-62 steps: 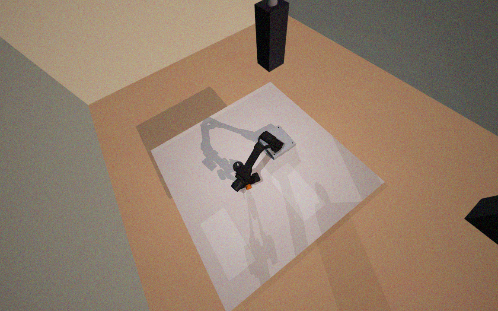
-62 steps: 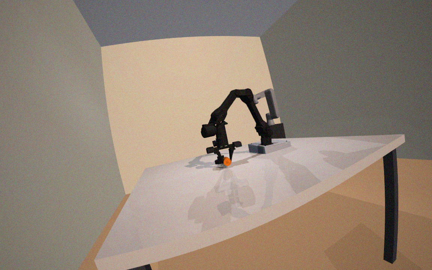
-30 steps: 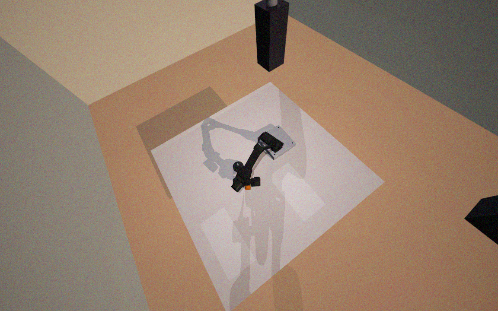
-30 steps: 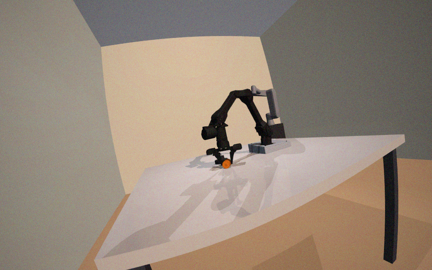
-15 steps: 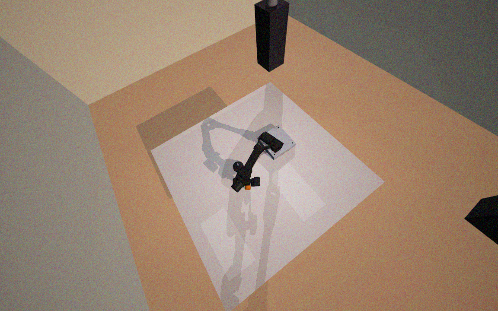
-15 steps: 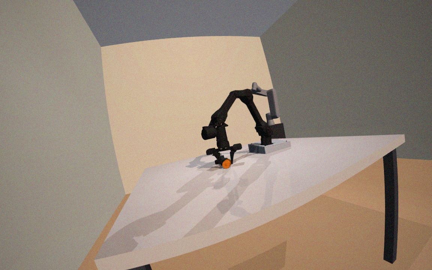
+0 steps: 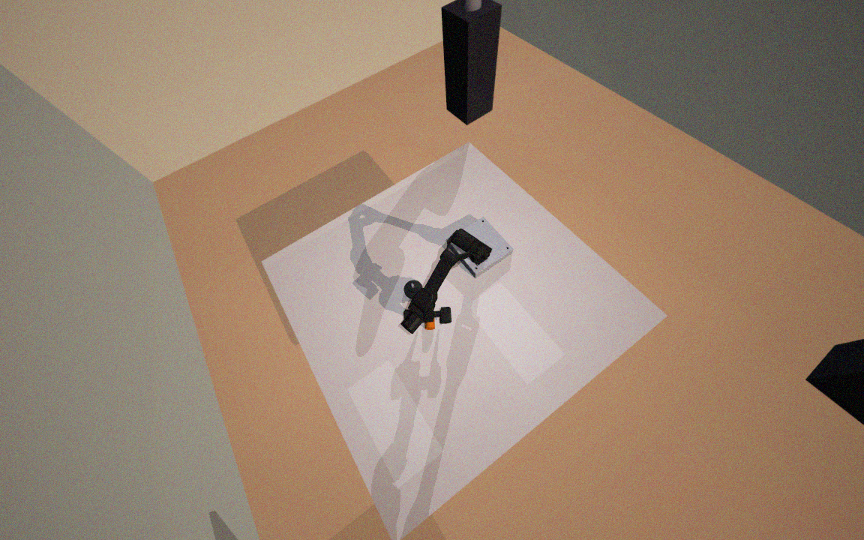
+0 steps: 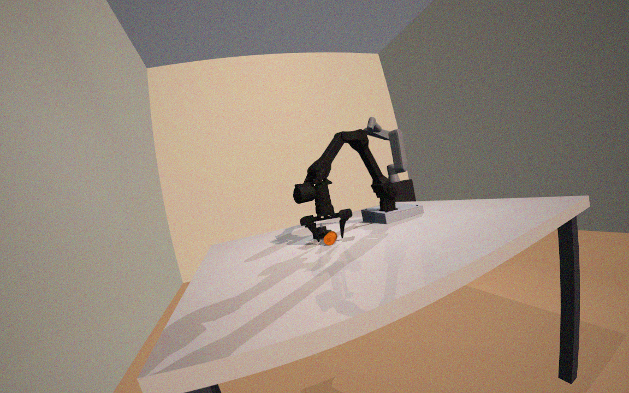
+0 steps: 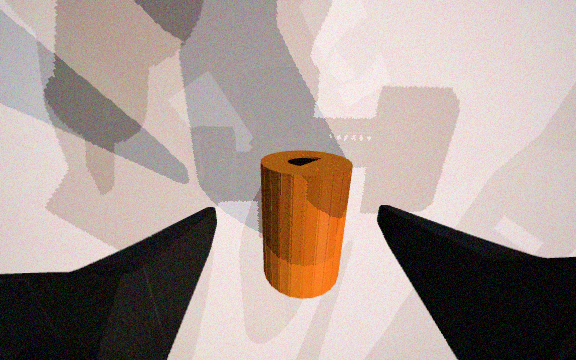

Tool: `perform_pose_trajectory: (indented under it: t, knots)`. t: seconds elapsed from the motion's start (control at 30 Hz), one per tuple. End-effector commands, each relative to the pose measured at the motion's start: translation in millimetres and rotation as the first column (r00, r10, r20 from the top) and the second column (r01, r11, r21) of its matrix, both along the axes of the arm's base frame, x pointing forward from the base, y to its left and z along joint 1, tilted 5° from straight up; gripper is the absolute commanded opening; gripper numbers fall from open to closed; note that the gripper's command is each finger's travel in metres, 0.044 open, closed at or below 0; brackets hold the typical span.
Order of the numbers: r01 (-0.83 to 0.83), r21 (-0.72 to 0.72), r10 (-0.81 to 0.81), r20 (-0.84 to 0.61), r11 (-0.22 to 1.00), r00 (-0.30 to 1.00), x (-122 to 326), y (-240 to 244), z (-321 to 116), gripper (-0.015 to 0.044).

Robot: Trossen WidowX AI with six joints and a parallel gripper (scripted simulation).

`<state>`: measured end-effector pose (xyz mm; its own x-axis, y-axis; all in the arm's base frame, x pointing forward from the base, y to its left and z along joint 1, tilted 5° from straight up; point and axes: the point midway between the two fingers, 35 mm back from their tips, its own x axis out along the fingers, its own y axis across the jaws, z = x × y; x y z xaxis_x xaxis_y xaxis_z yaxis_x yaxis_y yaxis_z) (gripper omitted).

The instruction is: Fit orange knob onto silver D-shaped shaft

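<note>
The orange knob [image 7: 430, 325] [image 8: 330, 238] [image 9: 302, 225] appears to lie on its side on the white table [image 7: 596, 295] [image 8: 454, 254]. In the wrist view one round end, with its dark D-shaped hole, shows at the top. My gripper [image 8: 330, 238] [image 9: 299, 213] is open around the knob. A gap shows between each fingertip and the knob in the wrist view, wider on the left. I cannot make out the round pedestal or its silver shaft for certain. A dark shape beside the knob in the exterior view is too small to tell.
The arm's grey base plate [image 7: 494, 247] [image 8: 395, 214] stands farther back on the table. A grey arm [image 8: 397, 149] on a dark block [image 8: 406, 189] stands beyond it. Overlapping shadows of the arm cross the table around the knob.
</note>
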<state>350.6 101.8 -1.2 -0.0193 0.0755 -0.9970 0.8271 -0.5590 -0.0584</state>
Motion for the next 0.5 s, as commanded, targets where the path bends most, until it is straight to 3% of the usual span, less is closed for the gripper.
perform_pose_trajectory:
  t: [0.0, 0.17, 0.47]
  knots:
    - [0.000, 0.000, 0.000, 0.000, 1.000, 1.000, 0, 0, 0, 0.0440]
    - [0.000, 0.000, 0.000, 0.000, 1.000, 1.000, 2, -4, 57, 0.0440]
    - [0.000, 0.000, 0.000, 0.000, 1.000, 1.000, 1, -5, 60, 0.0440]
